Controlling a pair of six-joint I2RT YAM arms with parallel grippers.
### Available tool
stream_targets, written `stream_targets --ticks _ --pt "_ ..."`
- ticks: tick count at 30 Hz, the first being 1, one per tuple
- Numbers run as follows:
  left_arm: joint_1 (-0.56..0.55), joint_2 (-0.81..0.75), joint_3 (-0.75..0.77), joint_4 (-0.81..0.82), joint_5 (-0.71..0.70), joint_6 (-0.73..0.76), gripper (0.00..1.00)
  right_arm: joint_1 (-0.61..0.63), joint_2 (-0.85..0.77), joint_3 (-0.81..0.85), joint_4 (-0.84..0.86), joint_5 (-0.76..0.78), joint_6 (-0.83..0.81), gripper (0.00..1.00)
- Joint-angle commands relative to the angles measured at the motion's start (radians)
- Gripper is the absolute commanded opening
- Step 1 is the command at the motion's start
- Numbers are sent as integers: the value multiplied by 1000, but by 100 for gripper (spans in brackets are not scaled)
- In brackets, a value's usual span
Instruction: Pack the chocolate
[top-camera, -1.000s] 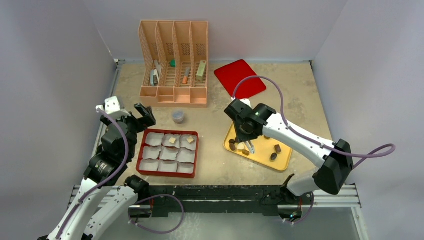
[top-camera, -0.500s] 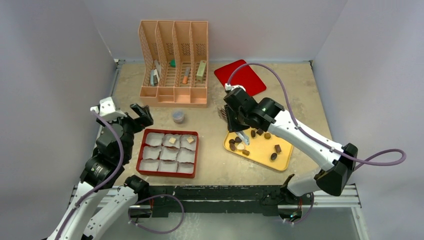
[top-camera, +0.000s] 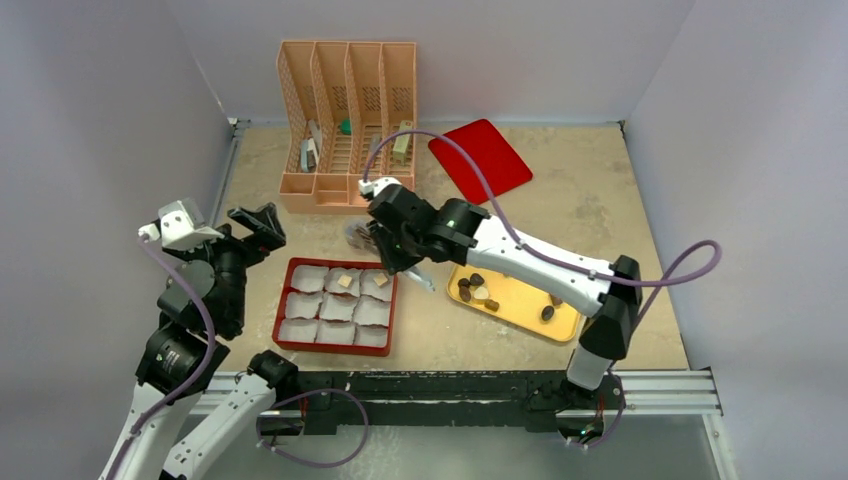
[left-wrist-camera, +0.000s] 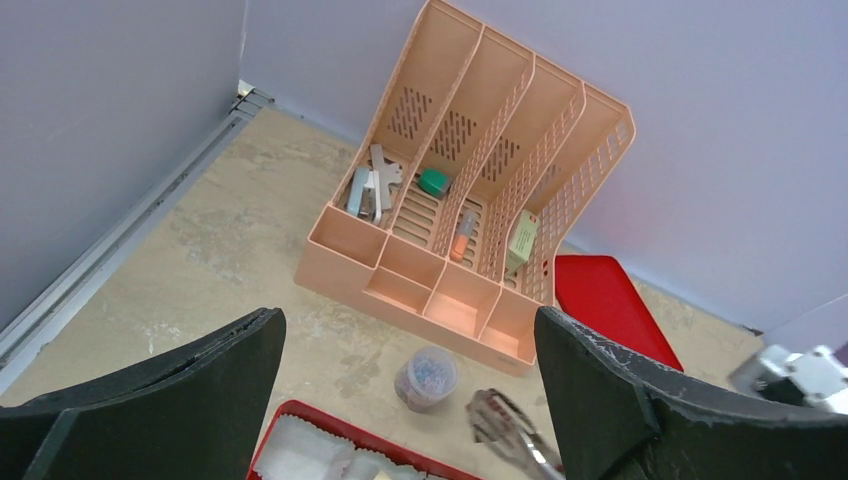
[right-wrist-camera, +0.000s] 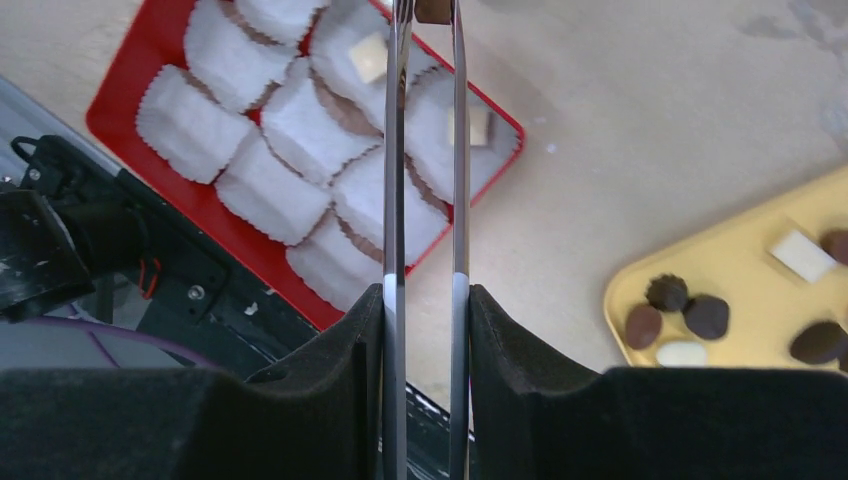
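Several dark, tan and cream chocolates (top-camera: 480, 290) lie on the yellow tray (top-camera: 520, 305); they also show in the right wrist view (right-wrist-camera: 690, 315). The red box (top-camera: 290, 345) holds white paper cups, and two back-row cups hold a chocolate each, one cream (right-wrist-camera: 368, 57) and one tan (right-wrist-camera: 478, 125). My right gripper (top-camera: 395, 250) is shut on metal tongs (right-wrist-camera: 428, 180) that reach past the box's back right corner. A brown piece (right-wrist-camera: 433, 10) sits between the tong tips. My left gripper (left-wrist-camera: 410, 340) is open and empty, up and left of the box.
A peach file organizer (top-camera: 348, 125) with small items stands at the back. A red board (top-camera: 480, 155) lies at the back right. A small lidded cup (left-wrist-camera: 425, 375) stands just behind the box, next to the tong tips. Grey walls close in both sides.
My right arm has swung left from the yellow tray to the red box's back right corner, carrying the tongs. My left arm has lifted a little.
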Motion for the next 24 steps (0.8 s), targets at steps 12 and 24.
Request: stream_targets --ticks 12,24 --pt "-3 -41 87 -20 -59 -24 95 88 258 296 118 -103 -112 25" --pt "-3 -62 81 -29 -70 -24 95 107 415 410 85 -158 -131 27"
